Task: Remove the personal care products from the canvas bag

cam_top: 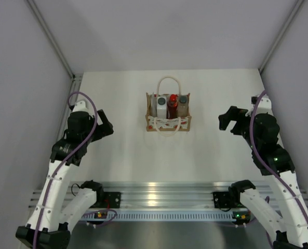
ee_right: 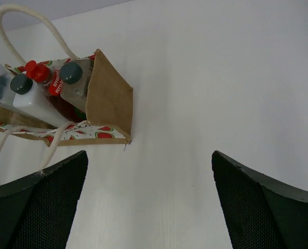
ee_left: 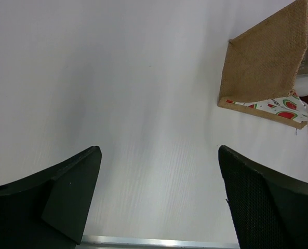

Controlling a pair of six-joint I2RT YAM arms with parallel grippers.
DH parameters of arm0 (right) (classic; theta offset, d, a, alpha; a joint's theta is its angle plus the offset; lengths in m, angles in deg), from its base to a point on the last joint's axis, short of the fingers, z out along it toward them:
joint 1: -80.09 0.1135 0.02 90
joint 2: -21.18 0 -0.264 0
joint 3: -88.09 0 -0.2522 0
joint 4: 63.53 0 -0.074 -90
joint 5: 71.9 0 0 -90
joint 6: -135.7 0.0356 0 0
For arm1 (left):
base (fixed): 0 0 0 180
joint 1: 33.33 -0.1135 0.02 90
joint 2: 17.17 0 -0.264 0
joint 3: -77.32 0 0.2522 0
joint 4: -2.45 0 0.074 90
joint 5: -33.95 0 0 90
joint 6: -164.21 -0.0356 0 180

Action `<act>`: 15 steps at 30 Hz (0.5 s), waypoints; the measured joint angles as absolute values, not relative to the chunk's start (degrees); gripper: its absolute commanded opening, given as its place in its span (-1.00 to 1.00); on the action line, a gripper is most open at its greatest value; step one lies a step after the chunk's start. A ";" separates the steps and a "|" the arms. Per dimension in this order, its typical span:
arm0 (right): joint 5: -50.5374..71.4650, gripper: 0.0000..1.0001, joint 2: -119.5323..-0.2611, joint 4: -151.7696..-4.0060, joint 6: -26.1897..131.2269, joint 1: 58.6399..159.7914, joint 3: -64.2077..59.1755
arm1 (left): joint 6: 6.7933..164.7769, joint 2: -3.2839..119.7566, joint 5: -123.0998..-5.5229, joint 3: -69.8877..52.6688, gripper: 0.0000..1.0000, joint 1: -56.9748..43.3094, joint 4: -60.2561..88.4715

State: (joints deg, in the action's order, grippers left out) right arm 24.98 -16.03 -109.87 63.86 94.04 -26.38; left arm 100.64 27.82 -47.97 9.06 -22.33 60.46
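Your canvas bag (cam_top: pixel 168 118) stands upright on the white table (cam_top: pixel 128 150), midway between your two tools and beyond them, with all four products inside it. The white-grey squeeze tube (cam_top: pixel 159 105) sits on the side nearer your left tool (cam_top: pixel 105 126), the white and red bottles (cam_top: pixel 173 106) in the middle, and the pale bottle with the dark grey cap (cam_top: pixel 183 105) nearer your right tool (cam_top: pixel 229 121). One cream rope handle arches up behind the caps, the other hangs down in front of the bag. Both tools hover well apart from the bag, fingers spread wide, gripping nothing.
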 measured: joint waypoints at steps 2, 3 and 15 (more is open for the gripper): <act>25.11 0.99 -16.16 -109.87 63.90 94.04 -26.38 | 101.80 28.43 -48.83 9.06 0.97 -22.33 59.72; 25.13 0.99 -16.40 -109.87 63.90 94.04 -26.38 | 102.65 28.85 -49.53 9.06 0.97 -22.33 59.30; 16.37 0.99 -23.74 -109.43 65.54 94.04 -26.36 | 113.30 41.48 -64.45 9.06 0.90 -20.45 44.09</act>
State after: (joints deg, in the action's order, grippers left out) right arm 16.37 -23.74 -109.43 65.54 94.04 -26.36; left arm 113.30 41.48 -64.45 9.06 -20.45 44.09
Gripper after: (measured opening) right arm 0.993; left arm 0.966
